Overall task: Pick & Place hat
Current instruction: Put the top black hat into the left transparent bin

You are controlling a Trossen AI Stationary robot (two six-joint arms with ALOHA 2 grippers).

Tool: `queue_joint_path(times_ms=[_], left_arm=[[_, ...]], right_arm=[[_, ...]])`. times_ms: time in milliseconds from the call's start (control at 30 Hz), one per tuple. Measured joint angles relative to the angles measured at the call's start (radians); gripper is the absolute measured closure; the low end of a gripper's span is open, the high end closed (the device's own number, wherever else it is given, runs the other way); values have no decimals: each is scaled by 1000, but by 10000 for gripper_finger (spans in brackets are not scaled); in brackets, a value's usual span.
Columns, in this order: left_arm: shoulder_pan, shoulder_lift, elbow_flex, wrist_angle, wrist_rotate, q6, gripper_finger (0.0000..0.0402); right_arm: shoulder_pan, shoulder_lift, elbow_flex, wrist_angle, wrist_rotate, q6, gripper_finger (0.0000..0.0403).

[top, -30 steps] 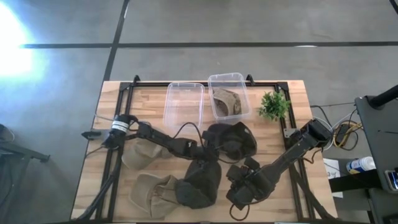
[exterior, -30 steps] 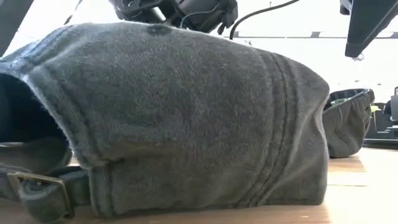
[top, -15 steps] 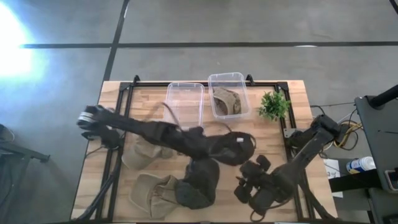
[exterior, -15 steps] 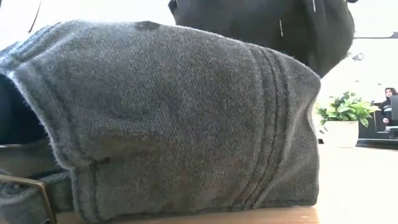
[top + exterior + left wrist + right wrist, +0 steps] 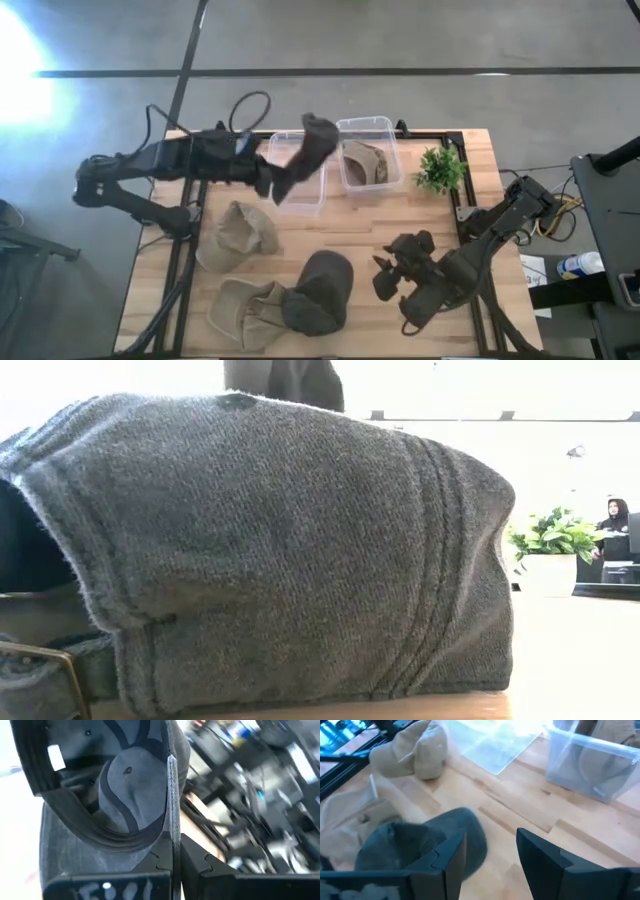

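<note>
The left gripper (image 5: 262,178) clamps a dark hat (image 5: 305,155), which hangs over the empty clear bin (image 5: 296,172) at upper centre, well above its rim. The right gripper (image 5: 385,272) waits with fingers apart at lower right, bare tabletop (image 5: 400,215) around it.

Wooden table (image 5: 455,225) with a black frame, standing on a grey floor (image 5: 400,40) marked by dark lines. Small green potted plant (image 5: 440,170) near the table's far right corner; in the low view it stands in a pale pot (image 5: 545,572). A person (image 5: 611,520) in the room behind. Cables (image 5: 555,215) and a can (image 5: 572,265) beside the table's right edge.
</note>
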State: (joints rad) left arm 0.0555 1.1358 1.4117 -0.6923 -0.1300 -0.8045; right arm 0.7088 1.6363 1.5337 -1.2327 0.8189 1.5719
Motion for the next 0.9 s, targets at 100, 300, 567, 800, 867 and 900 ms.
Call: queue_joint_path(times_ms=[100,300,567,800,867,900], left_arm=[[121,-40,-79,-1,107,-94,394],[350,-82,-333,147,494,-331,394],[487,-70,-605,559,508,-602,390],[504,-57,-708,561,401,-733,353],[491,-60,-709,568,406,-742,342],[486,-68,-703,569,405,-737,337]], right_arm=[[-32,0,0,0,-8,0,234],[-67,-5,0,1,-8,-3,234],[-71,0,-1,2,-9,21,234],[-71,0,-1,2,-14,18,234],[-70,1,-4,2,-19,17,234],[-70,1,-6,2,-19,10,234]])
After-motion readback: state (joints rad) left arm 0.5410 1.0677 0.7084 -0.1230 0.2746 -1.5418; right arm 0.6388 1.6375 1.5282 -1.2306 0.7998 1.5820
